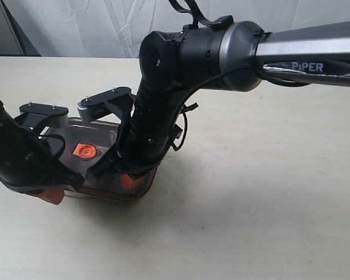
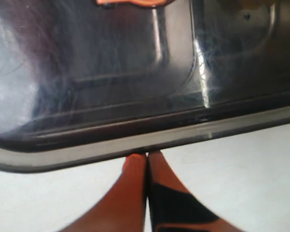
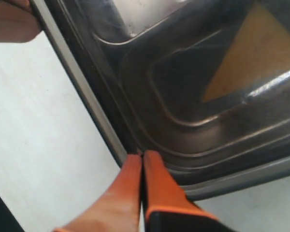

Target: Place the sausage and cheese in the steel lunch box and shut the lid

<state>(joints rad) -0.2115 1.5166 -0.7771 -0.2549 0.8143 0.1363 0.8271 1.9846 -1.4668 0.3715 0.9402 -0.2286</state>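
Exterior view: the dark smoky translucent rectangular lid [image 1: 99,137] lies flat at the left of the pale worktop [image 1: 251,204]. The small orange valve [image 1: 83,150] at its centre faces up. The left arm's black wrist covers the lid's left end, and the left tool [image 1: 49,195] has its orange tip down at the lid's near left corner. The right arm reaches across from the right, with the right tool [image 1: 130,181] down at the lid's near right corner. Whether either tool is open or closed is hard to read from here.

Left wrist view: the left tool is fully closed, its orange fingers pressed together with nothing between them. The tips touch the lid's grey outer rim. Through the lid shows the shiny stainless-steel lunch box [image 2: 232,58] with rounded compartments. Its divider [image 2: 157,38] runs away from the tool.

Right wrist view: the right tool is also fully closed and holds nothing, with its tips against the lid's rim near a rounded corner. The yellow-orange wedge-shaped cheese [image 3: 251,53] shows through the lid, lying in the compartment nearest this tool. The lid sits over the box.
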